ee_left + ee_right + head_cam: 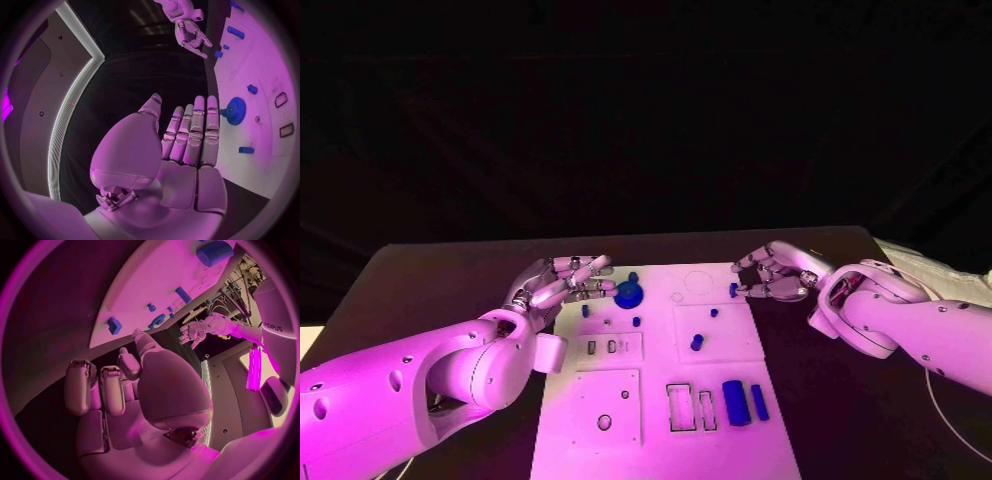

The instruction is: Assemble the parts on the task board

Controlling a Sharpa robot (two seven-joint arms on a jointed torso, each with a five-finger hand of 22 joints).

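Our left hand (563,282) spreads empty fingers beside the blue gear (629,294) standing far on the task board (617,420); our right hand (773,273), also empty, hovers near a small blue peg (733,289). Loose blue bars (736,403) suggest most assembly remains.

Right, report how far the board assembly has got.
Looks partly done: a blue gear stands on the task board, beside the left hand. In hand: nothing that I can see; the right hand sits by a small blue piece at the board's edge. Left: two blue bars lie loose beside empty slots.
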